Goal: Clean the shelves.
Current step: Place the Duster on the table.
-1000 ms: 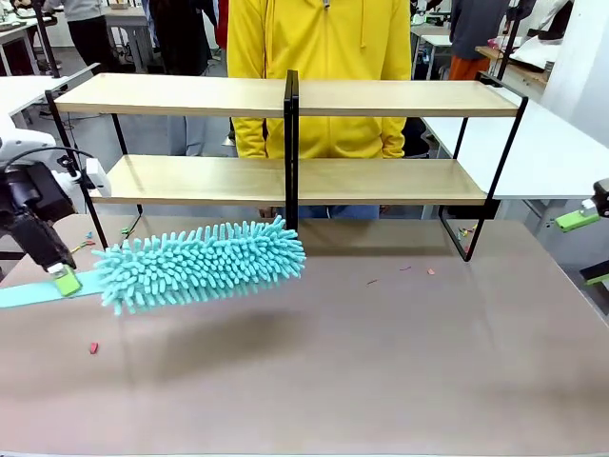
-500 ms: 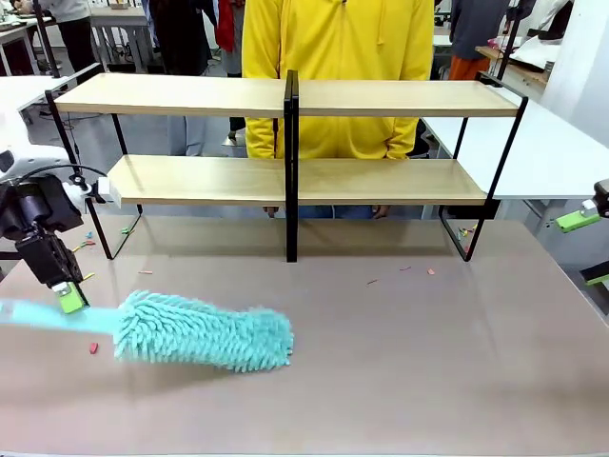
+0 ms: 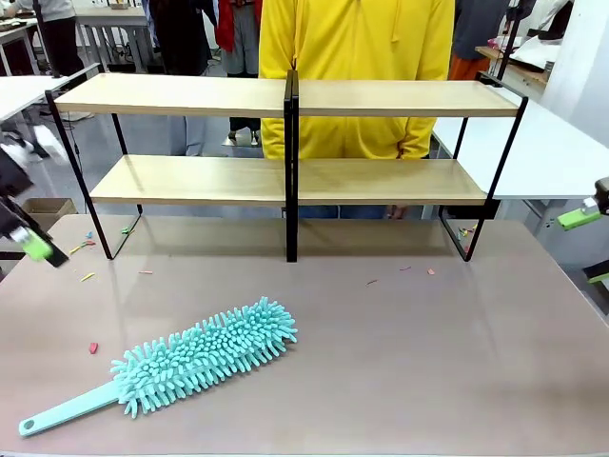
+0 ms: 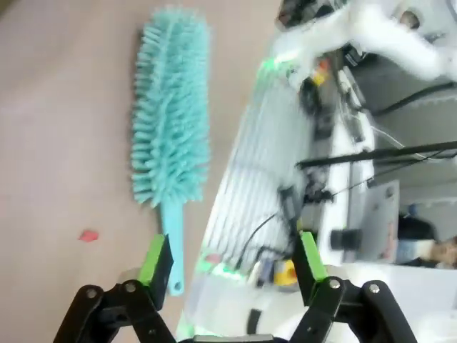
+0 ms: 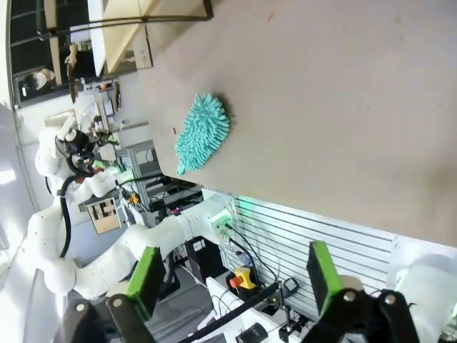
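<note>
Seeing the duster (image 3: 186, 362) lying on the table (image 3: 428, 362), my left gripper (image 4: 228, 261) spread and empty; I judge cleaning finished, next only parking.

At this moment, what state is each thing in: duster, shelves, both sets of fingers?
Duster: lying flat on the table, free of any grip, handle toward the near left corner.
Shelves: upright at the far side, both boards bare.
Left fingers: open, nothing between them, raised at the table's far left.
Right fingers: open, holding nothing, off the table's edge.
</note>
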